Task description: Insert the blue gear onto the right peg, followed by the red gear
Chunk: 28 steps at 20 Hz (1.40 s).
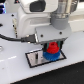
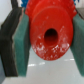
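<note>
red gear (image 2: 48,34) sits clamped between the pincer (image 1: 51,46) pads (image 2: 22,45), one pad pressed against each side of it, its centre hole open to the wrist view. directly below the pincer, the blue gear (image 1: 51,56) lies on the black-framed plate (image 1: 35,58), which rests on the white surface (image 1: 15,70). right peg hidden; can't tell its position.

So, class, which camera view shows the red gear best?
The wrist view: the red gear fills it, centre hole plain, between the gripper pads. The exterior view shows only a small red shape above the blue gear.
</note>
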### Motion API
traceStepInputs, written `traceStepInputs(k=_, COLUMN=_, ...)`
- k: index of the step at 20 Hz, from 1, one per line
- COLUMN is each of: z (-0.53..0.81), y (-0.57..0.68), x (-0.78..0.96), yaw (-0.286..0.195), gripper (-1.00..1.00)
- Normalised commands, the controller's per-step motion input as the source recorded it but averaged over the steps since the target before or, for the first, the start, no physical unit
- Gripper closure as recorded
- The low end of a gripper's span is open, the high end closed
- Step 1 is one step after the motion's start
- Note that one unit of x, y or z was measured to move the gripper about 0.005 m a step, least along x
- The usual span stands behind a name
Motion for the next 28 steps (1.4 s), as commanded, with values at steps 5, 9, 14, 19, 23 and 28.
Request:
traceStepInputs(k=5, z=-0.13, y=-0.01, x=0.03, yaw=0.000, gripper=1.00)
traceStepInputs(k=9, z=-0.08, y=0.00, x=0.16, yaw=0.000, gripper=1.00)
traceStepInputs(k=14, z=0.07, y=0.06, x=0.13, yaw=0.000, gripper=-1.00)
traceStepInputs(k=19, z=0.59, y=0.16, x=0.01, yaw=0.000, gripper=-1.00)
traceStepInputs(k=23, z=0.64, y=0.16, x=0.02, yaw=0.000, gripper=-1.00)
traceStepInputs(k=28, z=0.04, y=-0.02, x=0.00, yaw=0.000, gripper=-1.00)
